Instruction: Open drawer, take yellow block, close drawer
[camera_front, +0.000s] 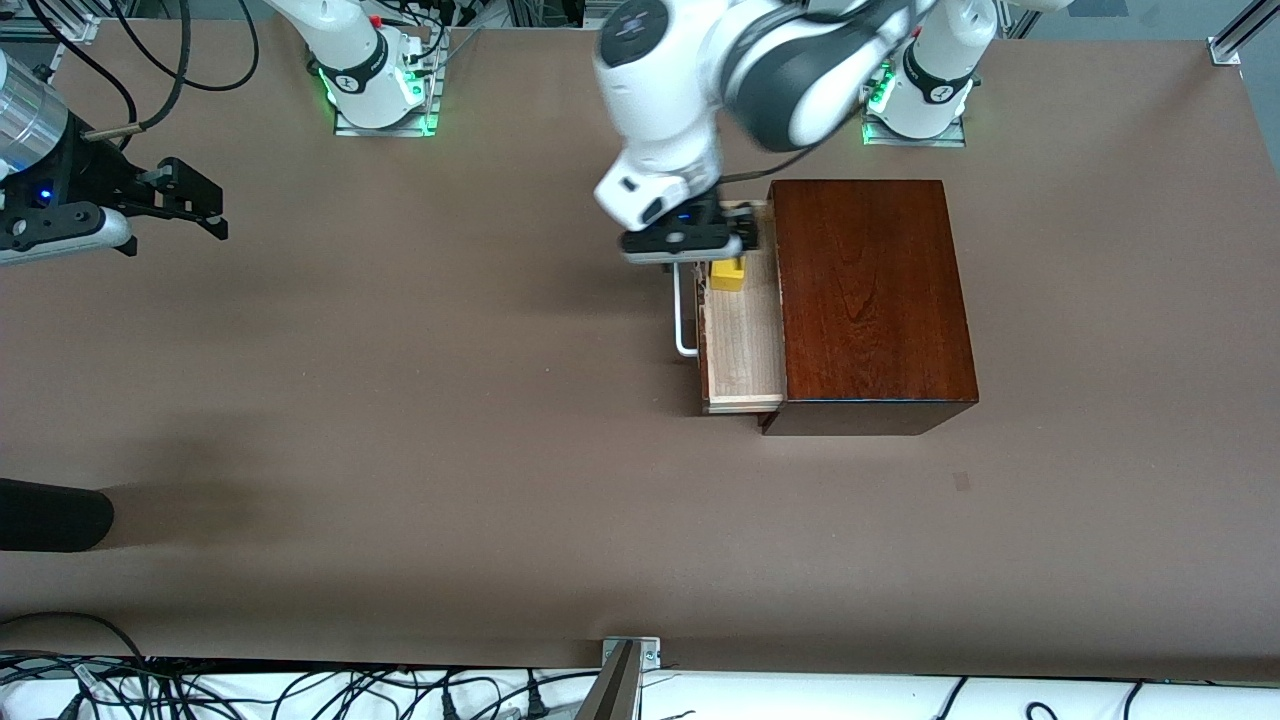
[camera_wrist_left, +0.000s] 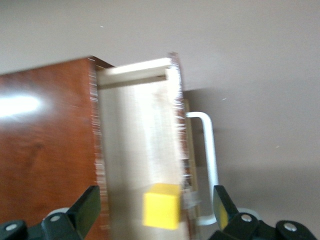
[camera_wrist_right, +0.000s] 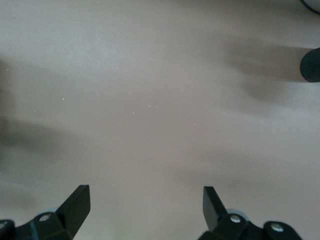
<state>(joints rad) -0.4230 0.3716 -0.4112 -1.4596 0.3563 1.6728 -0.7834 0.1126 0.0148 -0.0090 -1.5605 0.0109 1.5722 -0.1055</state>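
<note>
With the drawer (camera_front: 742, 340) out and the yellow block (camera_front: 728, 274) sitting in its end toward the bases, our left gripper (camera_front: 722, 262) swept spread past it, high up and fast, while the right gripper (camera_front: 205, 208) waited spread near the table's edge.

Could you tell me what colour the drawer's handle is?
White; the handle shows best in the left wrist view.

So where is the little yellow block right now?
The yellow block sits in the open drawer, at the end farther from the front camera, right under the left gripper, whose fingers are open well above it.
</note>
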